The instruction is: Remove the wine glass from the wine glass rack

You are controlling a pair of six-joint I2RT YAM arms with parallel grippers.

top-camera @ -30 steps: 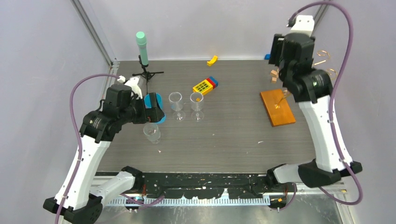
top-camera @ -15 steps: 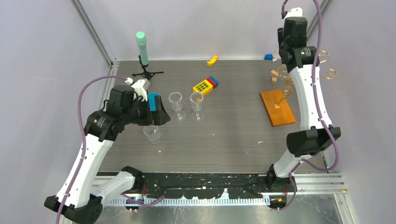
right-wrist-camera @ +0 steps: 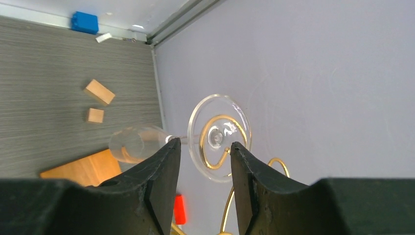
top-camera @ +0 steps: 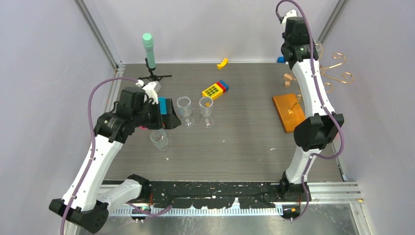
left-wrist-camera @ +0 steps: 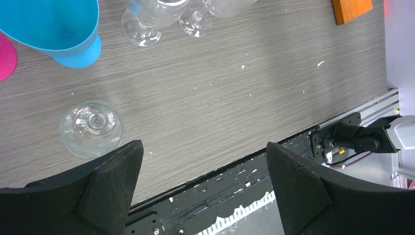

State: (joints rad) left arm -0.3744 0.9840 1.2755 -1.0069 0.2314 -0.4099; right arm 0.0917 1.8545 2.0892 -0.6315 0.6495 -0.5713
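The wine glass [right-wrist-camera: 219,131] hangs upside down from a gold spiral arm of the wine glass rack [right-wrist-camera: 215,161], its round foot towards the right wrist camera and its bowl down to the left. My right gripper [right-wrist-camera: 204,147] is raised high by the right wall. Its jaws are partly closed but apart, one on each side of the foot, and a gap shows beside the left finger. The rack's curls [top-camera: 337,68] rise above its orange-brown base [top-camera: 291,112]. My left gripper [top-camera: 169,120] hovers wide open and empty over the table's left side.
Three clear glasses stand on the table [top-camera: 184,108], [top-camera: 206,108], [top-camera: 159,139], beside a blue cup [left-wrist-camera: 58,24]. A mint microphone on a stand [top-camera: 149,49], a yellow-blue toy [top-camera: 214,90], wooden blocks [top-camera: 287,78] and a blue block [top-camera: 280,59] sit further back.
The right arm has swung down and across to the rack's top, and its jaws have narrowed. The left gripper has shifted slightly right.
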